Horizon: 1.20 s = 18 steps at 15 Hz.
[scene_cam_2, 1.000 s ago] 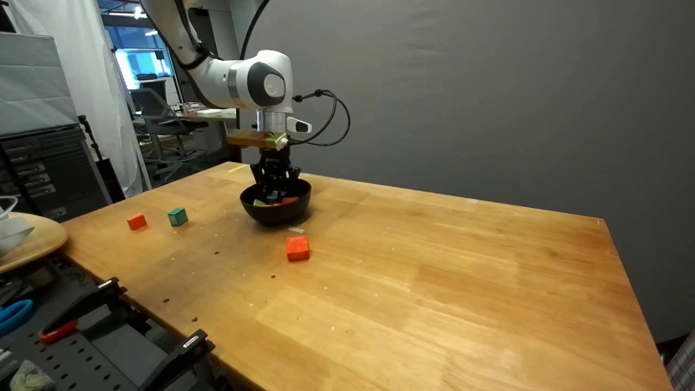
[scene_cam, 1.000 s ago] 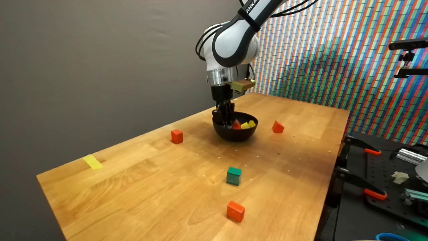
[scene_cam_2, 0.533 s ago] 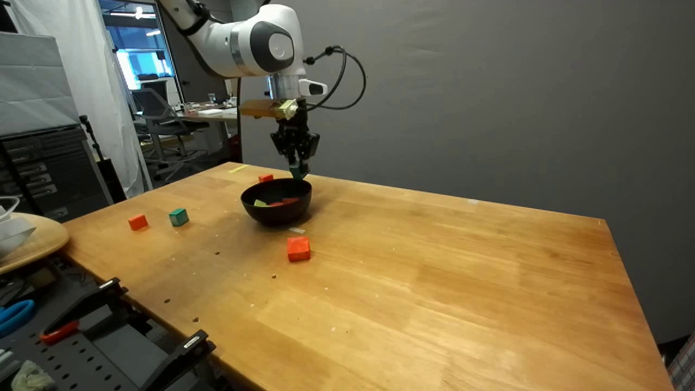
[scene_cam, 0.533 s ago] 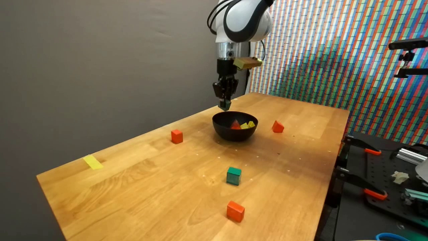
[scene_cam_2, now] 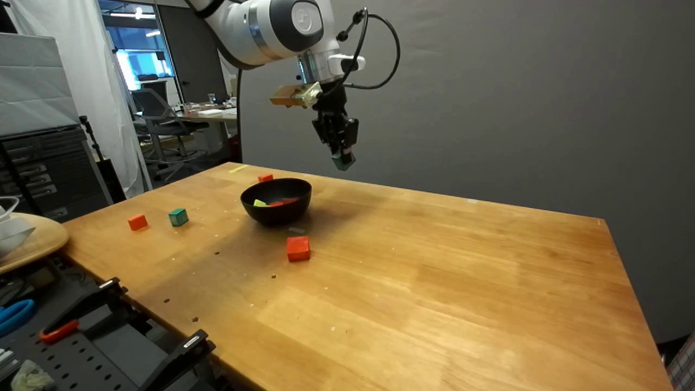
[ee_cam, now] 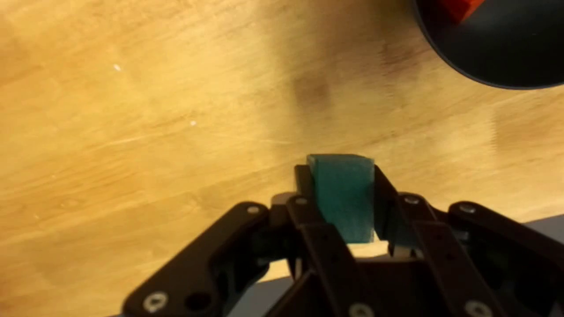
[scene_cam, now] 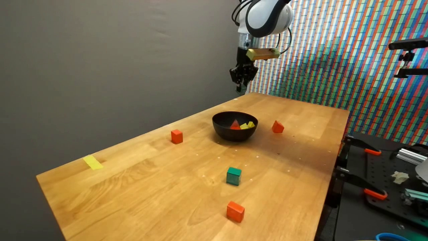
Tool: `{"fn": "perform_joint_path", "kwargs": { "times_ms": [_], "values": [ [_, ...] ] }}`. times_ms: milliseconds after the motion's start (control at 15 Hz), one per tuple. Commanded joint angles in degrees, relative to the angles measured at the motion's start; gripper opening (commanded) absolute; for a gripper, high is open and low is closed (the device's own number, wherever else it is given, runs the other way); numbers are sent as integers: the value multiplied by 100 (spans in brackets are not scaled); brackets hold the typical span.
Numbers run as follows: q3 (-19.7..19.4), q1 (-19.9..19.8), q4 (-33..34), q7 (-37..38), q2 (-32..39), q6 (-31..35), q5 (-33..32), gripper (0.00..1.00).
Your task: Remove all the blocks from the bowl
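My gripper (ee_cam: pixel 342 182) is shut on a green block (ee_cam: pixel 348 202), with one finger on each side of it. In an exterior view the gripper (scene_cam_2: pixel 342 147) hangs in the air above the table's wall side, off to one side of the black bowl (scene_cam_2: pixel 276 214) and higher than its rim. Inside the bowl lie a red block (scene_cam: pixel 235 125) and yellow blocks (scene_cam: pixel 244 126); its near wall hides part of the inside. Out on the table stand another green block (scene_cam: pixel 233 176), an orange block (scene_cam: pixel 235 211) and red blocks (scene_cam: pixel 177 137) (scene_cam: pixel 277 127).
A yellow tape strip (scene_cam: pixel 93 162) is stuck near the table's edge. A grey wall (scene_cam_2: pixel 488 108) runs along that side of the table (scene_cam_2: pixel 461 282). Black clamps (scene_cam_2: pixel 179 355) grip the opposite edge, beside a dark perforated board (scene_cam_2: pixel 81 358).
The gripper has risen out of the bowl with the green block in it. It has then moved sideways, away from the bowl. The other blocks and the bowl have stayed put.
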Motion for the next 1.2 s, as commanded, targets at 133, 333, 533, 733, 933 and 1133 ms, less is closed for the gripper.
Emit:
{"fn": "perform_joint_path", "kwargs": {
  "times_ms": [133,333,533,733,933,1133],
  "values": [
    [-179,78,-455,818,173,304,-88,15],
    [-167,71,-542,976,240,267,-16,58],
    [-143,63,-586,1053,242,219,29,81],
    [-123,152,-674,1085,6,142,-37,99],
    [-36,354,-738,1043,-373,-20,-157,100],
    [353,461,-654,689,-521,14,1,100]
  ]
}}
